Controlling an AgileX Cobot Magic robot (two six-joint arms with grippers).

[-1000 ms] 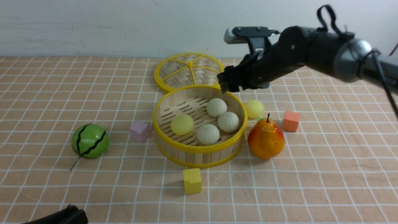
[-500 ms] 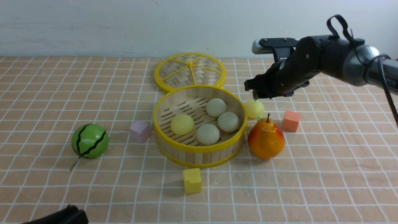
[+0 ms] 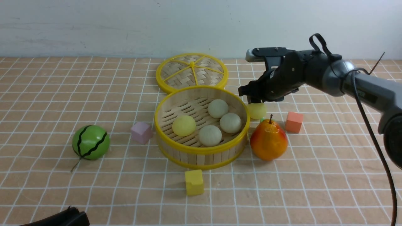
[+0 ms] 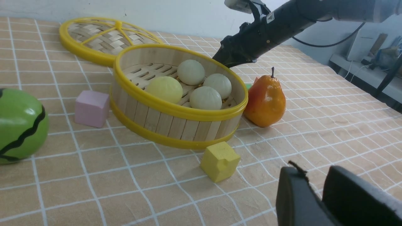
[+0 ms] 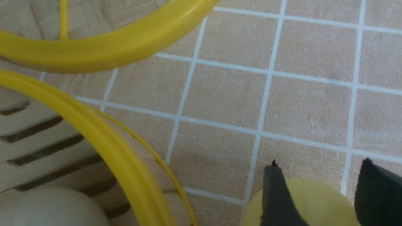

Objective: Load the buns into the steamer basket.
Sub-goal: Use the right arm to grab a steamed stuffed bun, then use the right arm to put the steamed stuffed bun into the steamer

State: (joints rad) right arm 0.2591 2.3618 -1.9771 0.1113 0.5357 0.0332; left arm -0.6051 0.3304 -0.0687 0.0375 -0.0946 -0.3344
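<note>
The left gripper waits near-left of the steamer basket, jaws slightly parted and empty. The right gripper has swung off the basket's far rim and dropped just right of the basket, its jaws now astride the fifth bun on the cloth; whether they already pinch it cannot be told. This looks like the final pickup. The basket holds 4 buns: 1 yellow bun at its left and 3 off-white buns toward its right.
</note>
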